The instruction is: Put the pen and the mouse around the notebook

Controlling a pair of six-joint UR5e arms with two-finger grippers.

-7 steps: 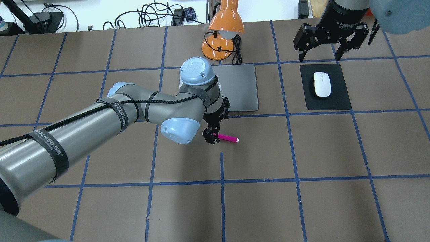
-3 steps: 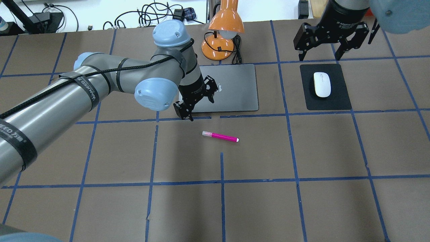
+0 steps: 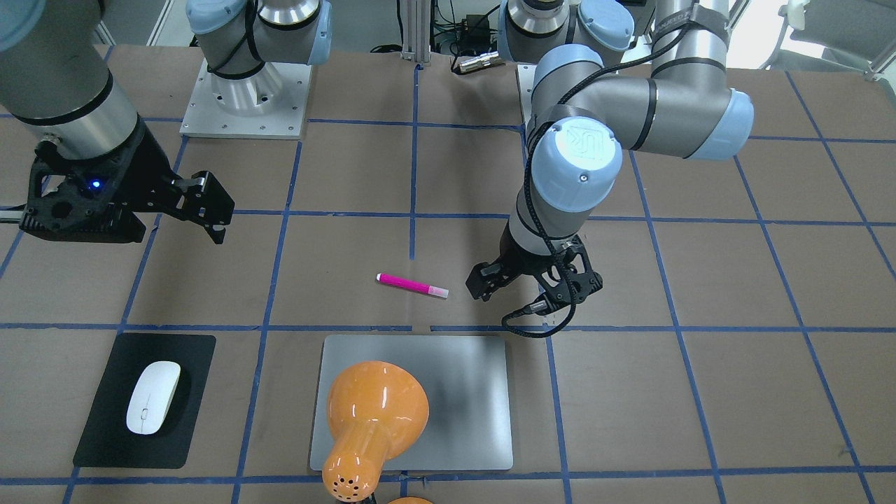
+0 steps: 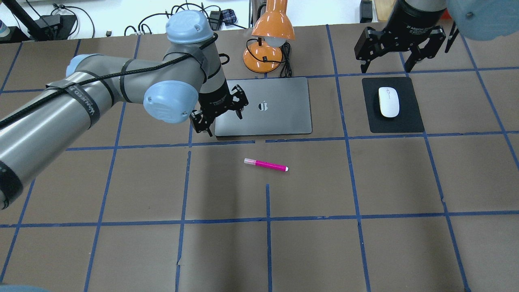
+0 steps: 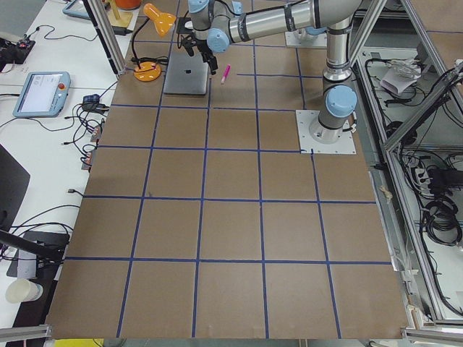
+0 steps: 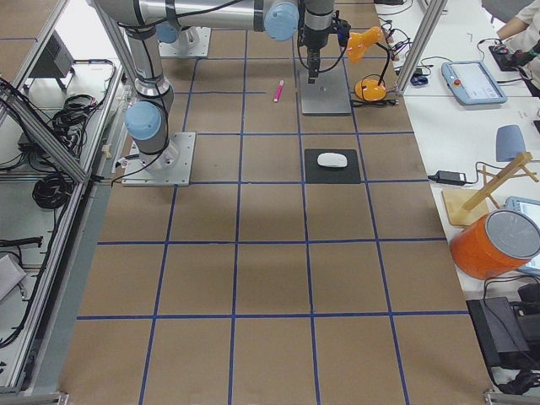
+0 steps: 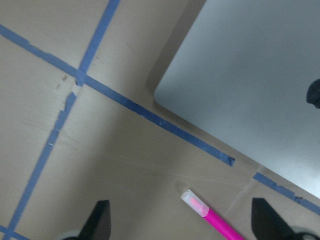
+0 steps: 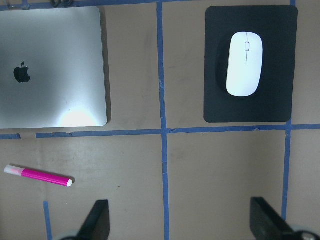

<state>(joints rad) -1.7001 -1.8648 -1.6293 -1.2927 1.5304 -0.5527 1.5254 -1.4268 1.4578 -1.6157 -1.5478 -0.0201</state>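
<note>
Left gripper (image 4: 222, 121) and right gripper (image 4: 385, 69) hold fingers apart, empty; orange lamp (image 4: 272, 24) stands by notebook (image 4: 279, 117), mouse (image 4: 389, 101) on black pad (image 4: 410, 121).

pink pen (image 4: 266, 165) near silver notebook (image 4: 284, 111), mouse (image 4: 389, 101) apart

Orange desk lamp (image 4: 272, 24) sits top centre of the overhead view, round base on the table, black cord (image 4: 287, 61) beside the base. Matte black pad (image 4: 407, 121) lies flat at upper right. Brown paper table (image 4: 308, 251) is gridded with blue tape (image 4: 268, 202). Black cables (image 4: 190, 18) tangle on the white bench, top left. In the right side view there is a pendant (image 6: 474, 82) at upper right, an orange drum with a grey lid (image 6: 498, 245) at the right edge and a wooden stand (image 6: 485, 192) above it.
</note>
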